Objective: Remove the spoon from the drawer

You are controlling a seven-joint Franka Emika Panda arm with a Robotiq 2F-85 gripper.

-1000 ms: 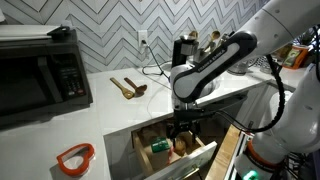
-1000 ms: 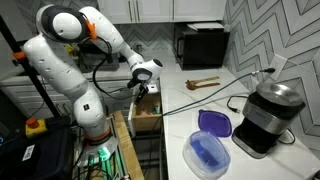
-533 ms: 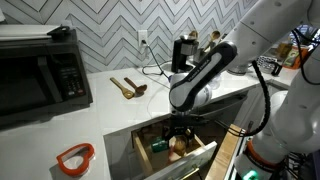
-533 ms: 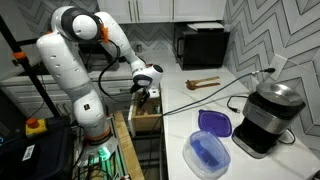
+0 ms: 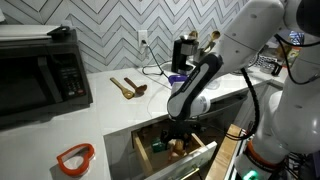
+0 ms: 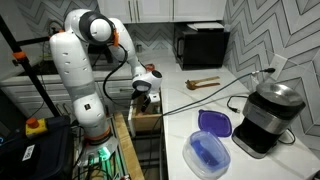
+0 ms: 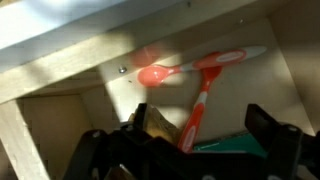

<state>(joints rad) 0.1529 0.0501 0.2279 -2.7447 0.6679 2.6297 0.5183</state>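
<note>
The drawer [image 5: 205, 156] is pulled open below the white counter, showing its light wood inside; it also shows in an exterior view [image 6: 150, 122]. In the wrist view the red-orange spoon [image 7: 158, 73] lies on the drawer floor [image 7: 70, 115], bowl to the left. A second orange-and-white handle [image 7: 200, 105] crosses it and runs down toward my fingers. My gripper [image 7: 200, 130] is open, its fingers on either side of that handle's lower end, holding nothing. In both exterior views the gripper [image 5: 178, 134] [image 6: 143, 97] reaches down into the drawer.
Brown wooden utensils [image 5: 128, 87] lie on the counter by the black microwave [image 5: 40, 65]. An orange-rimmed ring [image 5: 75, 157] sits at the counter's front. A green item [image 7: 235, 142] lies in the drawer. A blue lidded container [image 6: 210, 150] and a black appliance [image 6: 268, 115] stand on the counter.
The arm has swung and tipped more upright over the drawer, and the gripper has gone a little lower into it. Nothing was taken hold of.
</note>
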